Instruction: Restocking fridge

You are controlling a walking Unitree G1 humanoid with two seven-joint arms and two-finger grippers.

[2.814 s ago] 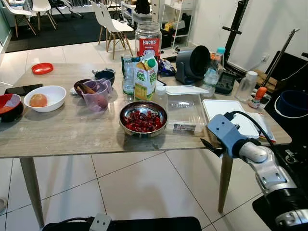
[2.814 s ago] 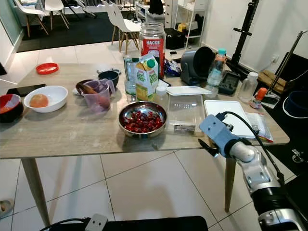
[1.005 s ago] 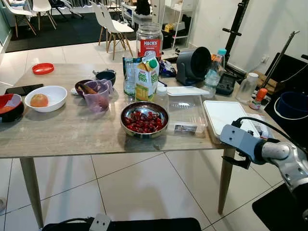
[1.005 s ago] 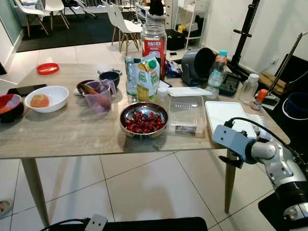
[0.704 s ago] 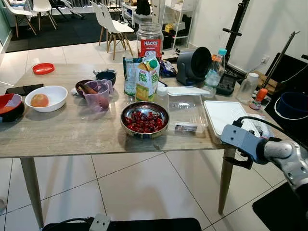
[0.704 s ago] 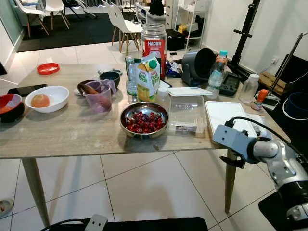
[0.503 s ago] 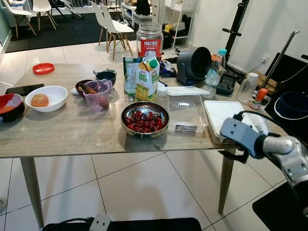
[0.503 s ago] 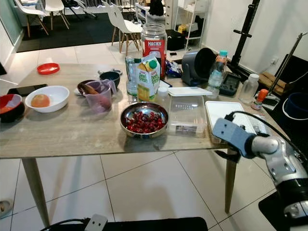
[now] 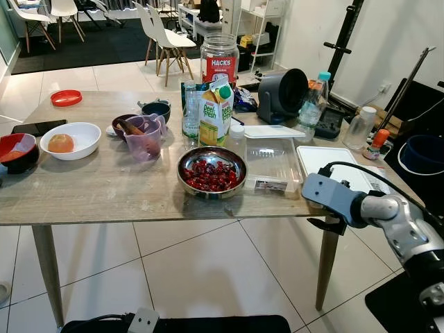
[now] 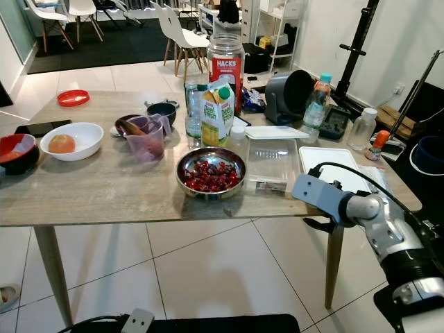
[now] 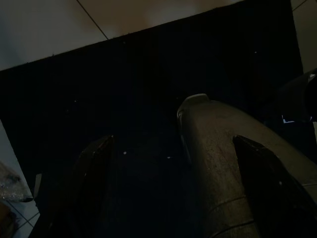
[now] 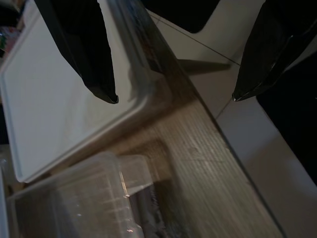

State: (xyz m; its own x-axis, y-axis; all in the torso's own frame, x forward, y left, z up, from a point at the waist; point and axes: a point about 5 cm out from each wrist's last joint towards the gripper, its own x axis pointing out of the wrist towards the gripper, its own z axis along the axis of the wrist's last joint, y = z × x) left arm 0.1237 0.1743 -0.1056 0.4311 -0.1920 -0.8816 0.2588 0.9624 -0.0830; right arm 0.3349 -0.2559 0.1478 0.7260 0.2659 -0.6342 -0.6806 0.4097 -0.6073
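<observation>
Right hand (image 12: 173,64) is at the near right edge of the table (image 9: 104,194), fingers (image 12: 81,54) spread wide and holding nothing. In the right wrist view one finger lies over the white tray (image 12: 54,99), the other out past the table edge above the tiled floor; the clear plastic container (image 12: 74,203) shows at the lower left. From the head views the right wrist housing (image 9: 326,198) covers the table's front right corner.

Left hand (image 11: 168,193): left wrist view is very dark; two dark fingers (image 11: 94,168) stand apart above a black mat, gripping nothing.

On the table, near to far: steel bowl of red berries (image 9: 211,173) close to the front edge; clear container (image 9: 272,163) just to its right; white tray (image 9: 333,159) further right. Behind the bowl stand the juice carton (image 9: 214,114) and a water bottle (image 9: 190,109), with the HACKS jar (image 9: 220,61) behind them. To the left: purple measuring jug (image 9: 144,139), white bowl holding an orange fruit (image 9: 69,139), red bowl (image 9: 15,152) at the left edge, red dish (image 9: 66,98) at the far side.
</observation>
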